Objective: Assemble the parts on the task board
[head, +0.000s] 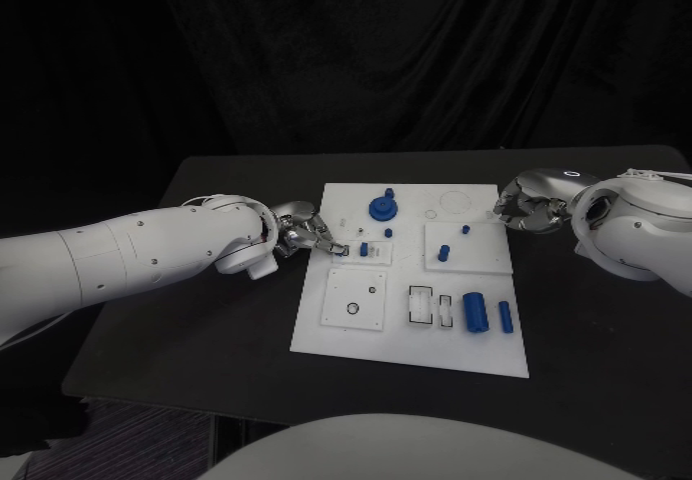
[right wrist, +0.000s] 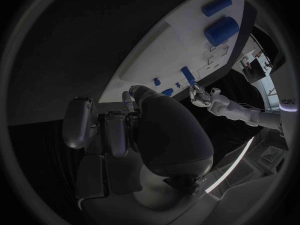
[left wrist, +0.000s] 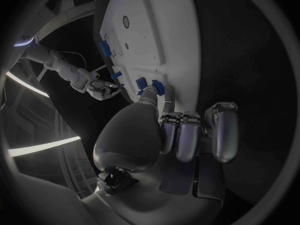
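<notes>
- While we look down from the head cam, the task board (head: pixel 378 335) sits mid-frame on the black table (head: pixel 202 340), tilted a bit, long side running from upper centre to lower right.
- Parts on it: a round blue knob part (head: pixel 382 208) near the board's top centre, a small blue peg (head: pixel 388 233) just below it, a small blue piece (head: pixel 365 249) in the clear block left of centre, a blue bar (head: pixel 444 250) and a small blue stub (head: pixel 464 229) on the raised plate at right.
- Lower right of the board: a fat blue cylinder (head: pixel 475 311) and a thinner blue rod (head: pixel 506 316) lie side by side, apart, next to two empty rectangular slots.
- Left hand (head: pixel 307 236) is at the board's left edge, upper-middle of frame; fingertips reach onto the board by the small blue piece. In the left wrist cam most fingers are curled in tog., and one finger (left wrist: pixel 149 92) stretches to a blue part at the board edge; we can't tell if it grips or just touches.
- Right hand (head: pixel 528 212) is at the board's upper right corner, fingers curled in; we see nothing in it, though whether it touches the board we can't tell.
</notes>
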